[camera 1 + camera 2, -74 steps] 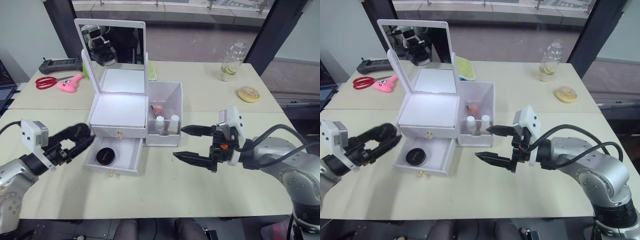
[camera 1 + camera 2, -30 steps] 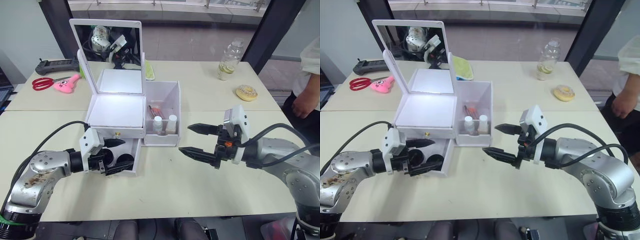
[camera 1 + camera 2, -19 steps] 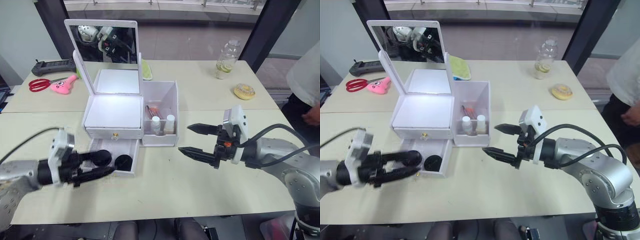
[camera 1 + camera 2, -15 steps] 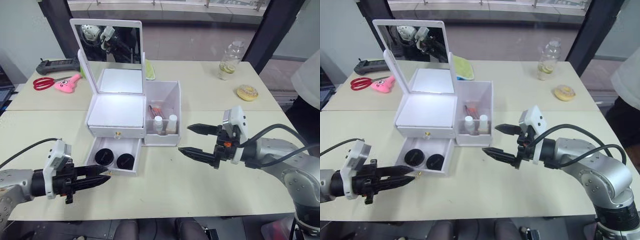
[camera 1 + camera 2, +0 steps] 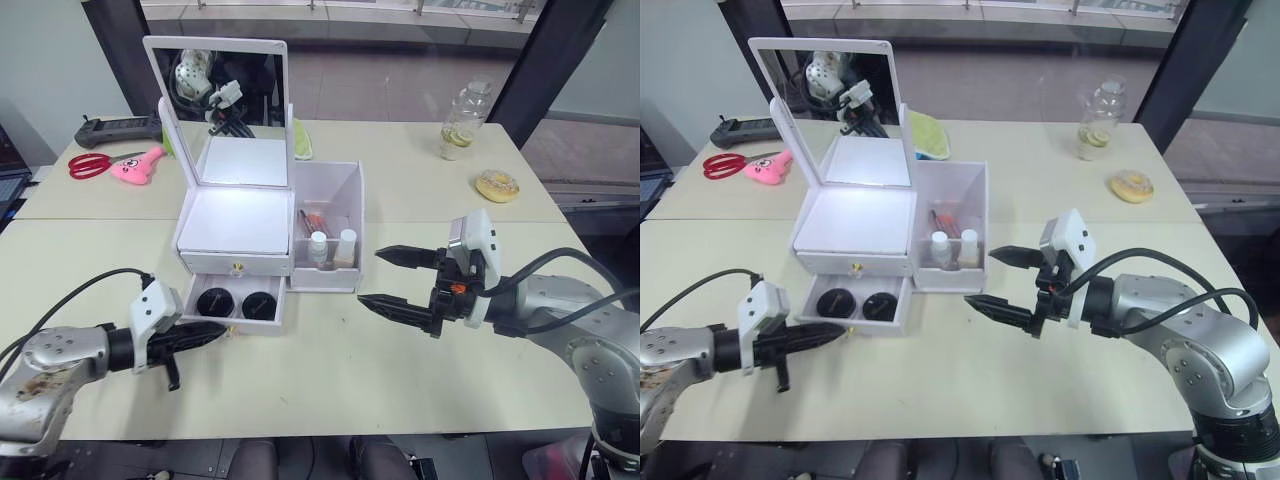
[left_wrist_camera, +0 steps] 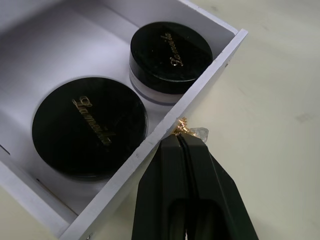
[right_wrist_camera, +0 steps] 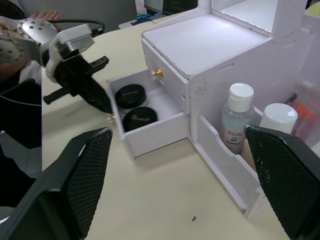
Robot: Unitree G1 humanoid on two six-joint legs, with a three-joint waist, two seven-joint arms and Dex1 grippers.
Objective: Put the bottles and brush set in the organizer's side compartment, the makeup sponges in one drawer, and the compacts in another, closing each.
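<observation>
left claw (image 6: 184, 141) clenched, tips touching the gold knob (image 6: 182, 127) of the open lower drawer (image 5: 232, 322) holding both compacts (image 5: 211, 301), at the organizer's (image 5: 240, 222) 6 o'clock. right claw (image 5: 385, 279) released wide, empty, above the desk (image 5: 330, 370).

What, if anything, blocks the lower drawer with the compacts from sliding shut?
Nothing visible does. Both compacts lie flat inside the lower drawer, and the left gripper, shut, sits at its gold knob.
</observation>
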